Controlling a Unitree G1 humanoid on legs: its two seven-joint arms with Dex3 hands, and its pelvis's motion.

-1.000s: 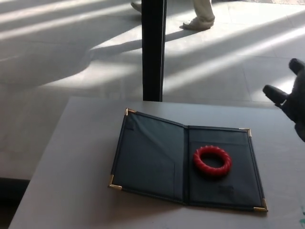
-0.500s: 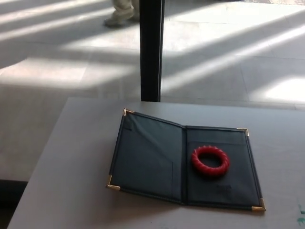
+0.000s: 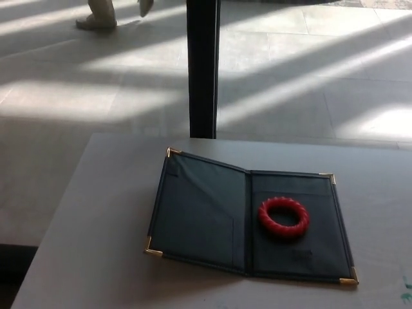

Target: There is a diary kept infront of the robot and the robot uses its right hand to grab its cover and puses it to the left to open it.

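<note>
Diary (image 3: 248,222) is lying open in the middle with red ring (image 3: 284,217) inside; no robot hand is being shown, nothing more is being needed.

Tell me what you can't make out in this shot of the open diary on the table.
- Both robot hands: outside the head view, so their state is unknown.
- Person: only feet show, cut off by the top edge.
- Small print on the diary, below the red ring: too small to read.
- Teal mark on the table: cut off by the right edge, unidentifiable.
- Floor behind the black pillar: hidden.
</note>
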